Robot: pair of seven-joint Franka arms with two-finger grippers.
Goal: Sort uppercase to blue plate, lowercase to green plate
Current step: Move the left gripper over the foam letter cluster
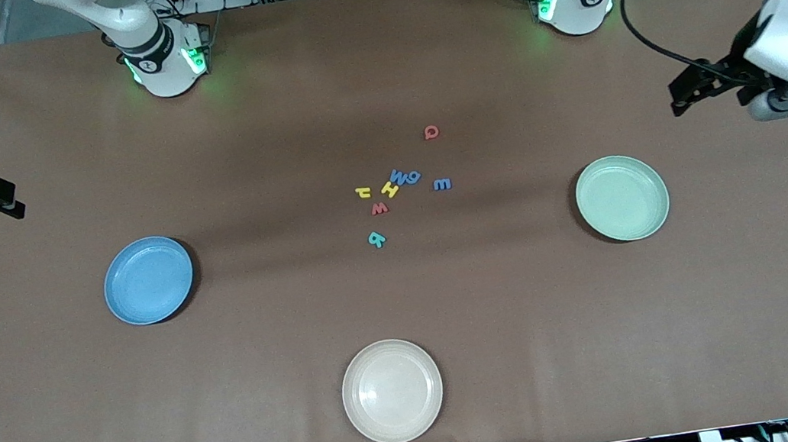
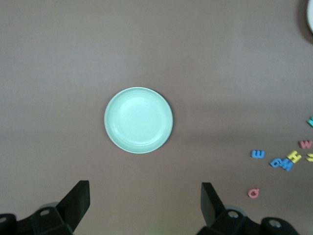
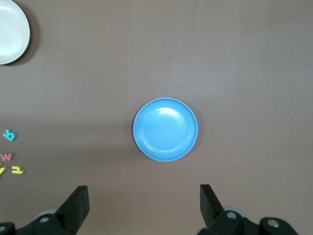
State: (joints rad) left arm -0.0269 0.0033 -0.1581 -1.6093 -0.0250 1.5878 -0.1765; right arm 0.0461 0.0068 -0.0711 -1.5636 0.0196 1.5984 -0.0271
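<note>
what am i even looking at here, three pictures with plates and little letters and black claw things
Two white robot arms stand at a brown table. The wide picture looks down from across the table; the other two come from cameras on each arm's wrist. The left pincer hangs open near the round pale mint-green plate, the right pincer hangs open near the round sky-blue plate. Both hold nothing. Between the plates lie small flat toy letters, among them a red Q, a blue e, a yellow H and a red w. A round cream plate sits nearest the front camera. All three plates are empty.
</note>
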